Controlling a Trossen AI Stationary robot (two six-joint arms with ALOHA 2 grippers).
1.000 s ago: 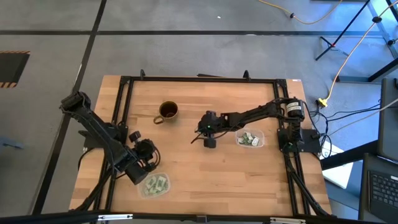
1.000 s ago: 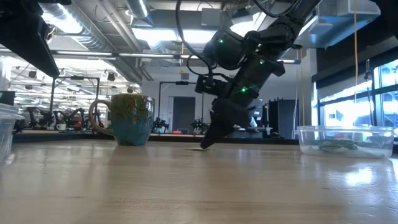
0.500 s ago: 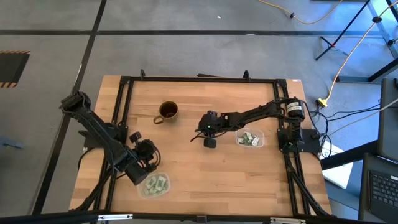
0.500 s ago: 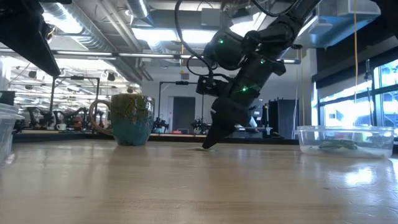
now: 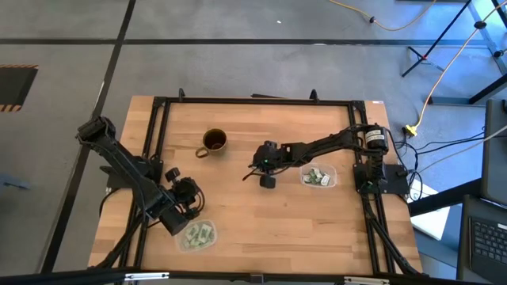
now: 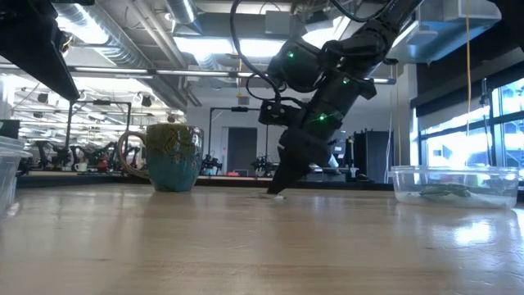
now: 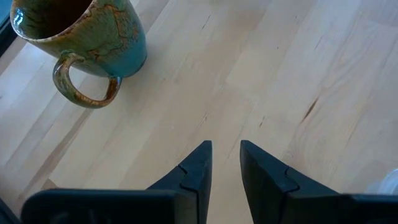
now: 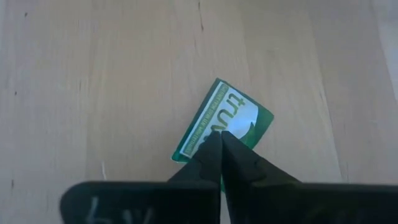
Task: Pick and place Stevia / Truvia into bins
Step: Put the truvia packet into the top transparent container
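Near left: shallow clear plastic bin with rounded corners (image 5: 197, 236) at the near-left of the light wooden table (image 5: 261, 229), holding a heap of small green-and-white paper sachets (image 5: 199, 234). Left gripper (image 5: 188, 207) hovers just beside that bin's far-left edge, over bare wood; its two dark fingers (image 7: 198, 168) stand slightly apart with a narrow gap and nothing between them. The wrist view shows only table under it.

Middle of the table: right gripper (image 5: 267, 180) is angled down, tips at the tabletop. The right wrist view shows its fingers (image 8: 211, 154) pinched together on the near edge of one green-and-white Truvia sachet (image 8: 225, 118), which lies at a slant on the wood. In the low view (image 6: 277, 193) a pale sliver shows at the fingertips at table level; whether the sachet is lifted at all or still flat on the wood I cannot tell.

Right of that: second clear plastic bin (image 5: 319, 177), beside the right gripper, with a few green-and-white sachets inside (image 5: 318, 177). Low view shows it at the right (image 6: 455, 184), contents blurred.

Farther back, left of centre: teal and brown glazed ceramic mug (image 5: 213, 142), upright, handle to the left, well apart from both grippers and both bins. It also shows in the left wrist view (image 7: 81, 43) and low view (image 6: 168, 156).
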